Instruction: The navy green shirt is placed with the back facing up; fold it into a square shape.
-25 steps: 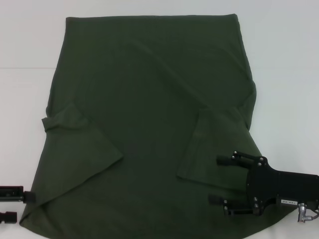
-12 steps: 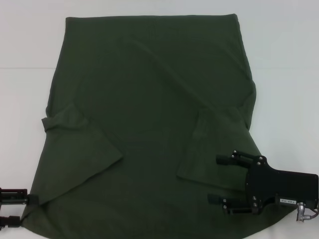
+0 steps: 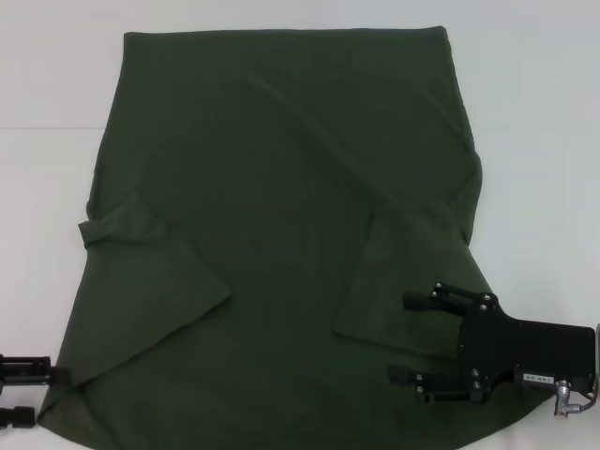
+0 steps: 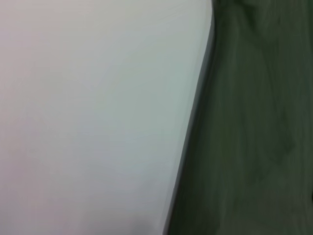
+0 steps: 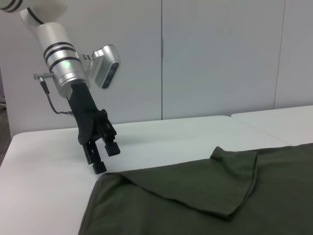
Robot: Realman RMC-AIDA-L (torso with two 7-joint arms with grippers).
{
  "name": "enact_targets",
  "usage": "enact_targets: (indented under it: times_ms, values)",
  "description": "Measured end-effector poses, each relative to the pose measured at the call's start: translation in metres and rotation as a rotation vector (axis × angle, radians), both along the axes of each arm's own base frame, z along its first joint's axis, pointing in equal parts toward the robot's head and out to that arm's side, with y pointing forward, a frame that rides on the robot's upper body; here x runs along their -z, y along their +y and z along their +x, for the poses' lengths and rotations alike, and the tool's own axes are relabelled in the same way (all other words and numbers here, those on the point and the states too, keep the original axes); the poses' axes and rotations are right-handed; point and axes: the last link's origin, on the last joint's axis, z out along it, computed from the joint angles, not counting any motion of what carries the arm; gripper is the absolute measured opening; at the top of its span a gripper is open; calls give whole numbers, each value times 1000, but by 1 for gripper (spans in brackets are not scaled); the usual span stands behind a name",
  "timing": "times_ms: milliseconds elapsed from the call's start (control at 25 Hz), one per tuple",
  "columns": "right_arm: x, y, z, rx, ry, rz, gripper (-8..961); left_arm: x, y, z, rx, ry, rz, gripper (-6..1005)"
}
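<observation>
Navy green shirt (image 3: 281,234) flat, sleeves folded inward; right claw (image 3: 405,339) spread over it; left claw (image 3: 37,394) at its near-left corner.

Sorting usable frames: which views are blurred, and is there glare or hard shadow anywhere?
Left wrist view: blurred, only the shirt edge against the table. Head view: evenly lit, soft folds, no glare. Right wrist view: sharp, left gripper clear beside the shirt corner.
</observation>
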Motion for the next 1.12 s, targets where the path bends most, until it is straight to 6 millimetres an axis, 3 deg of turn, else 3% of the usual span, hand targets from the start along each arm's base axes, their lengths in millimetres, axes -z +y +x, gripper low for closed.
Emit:
enact_targets:
  times_ms: [720, 1120]
  values:
    - [3, 2, -1, 3, -5, -3, 947, 12, 8, 8, 17, -20, -14, 877]
    - [3, 3, -1, 6, -5, 0, 947, -5, 6, 1, 8, 25, -17, 877]
